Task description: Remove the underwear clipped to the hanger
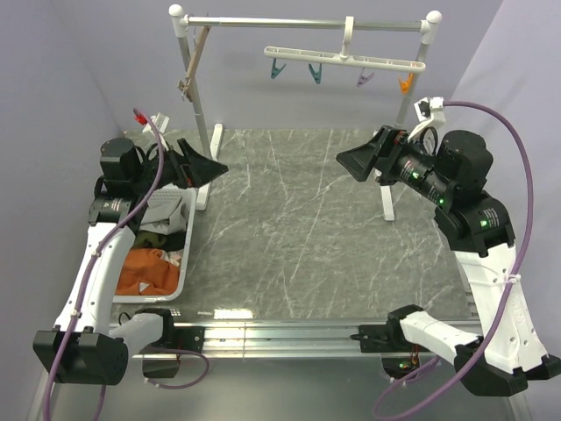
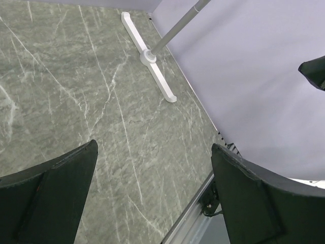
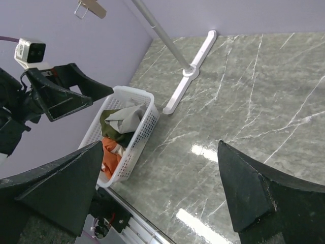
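Underwear: heaped in basket; none on hanger, up behind it, clips bare.
Left gripper: spread wide, empty, just above basket.
Right gripper: spread wide, empty, well right of basket.
Advice: nothing hung yet; reach slowly into basket, clear of rack.

The light grey briefs lie crumpled on top of the heap inside the white basket at the left edge of the table. Just under them, the dark olive green briefs are bunched up, touching the grey pair. Both are slack and wrinkled. The black pair cannot be made out among the folds.
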Tool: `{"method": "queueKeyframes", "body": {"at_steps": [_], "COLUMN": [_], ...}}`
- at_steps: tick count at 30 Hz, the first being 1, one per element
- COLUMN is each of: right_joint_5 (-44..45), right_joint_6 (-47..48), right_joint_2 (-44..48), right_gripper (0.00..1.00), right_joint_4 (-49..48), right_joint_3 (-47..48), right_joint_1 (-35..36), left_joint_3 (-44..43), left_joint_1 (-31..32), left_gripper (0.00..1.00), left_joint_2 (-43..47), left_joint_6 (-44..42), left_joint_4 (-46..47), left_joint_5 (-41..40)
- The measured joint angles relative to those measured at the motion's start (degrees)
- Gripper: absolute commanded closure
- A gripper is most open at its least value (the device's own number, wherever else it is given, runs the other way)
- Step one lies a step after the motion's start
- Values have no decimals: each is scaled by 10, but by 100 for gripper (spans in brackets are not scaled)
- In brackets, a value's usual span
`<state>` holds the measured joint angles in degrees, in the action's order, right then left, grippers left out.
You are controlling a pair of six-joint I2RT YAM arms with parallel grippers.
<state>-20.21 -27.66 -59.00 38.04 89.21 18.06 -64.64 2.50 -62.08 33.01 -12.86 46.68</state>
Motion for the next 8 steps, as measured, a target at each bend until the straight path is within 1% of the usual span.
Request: {"method": "queueKeyframes", "body": {"at_steps": [8], "right_joint_5": [-21], "right_joint_6": [0], "right_joint_2": [-4], "right_gripper": [0], "right_joint_4": [2], "right_joint_3": [8], "right_joint_1": [0], "left_joint_3": [-20], "left_joint_1": [0], "left_gripper": [1], "left_joint_2": [0], "left_joint_6": [6], "left_joint_4": [-9], "left_joint_5": [-7]}}
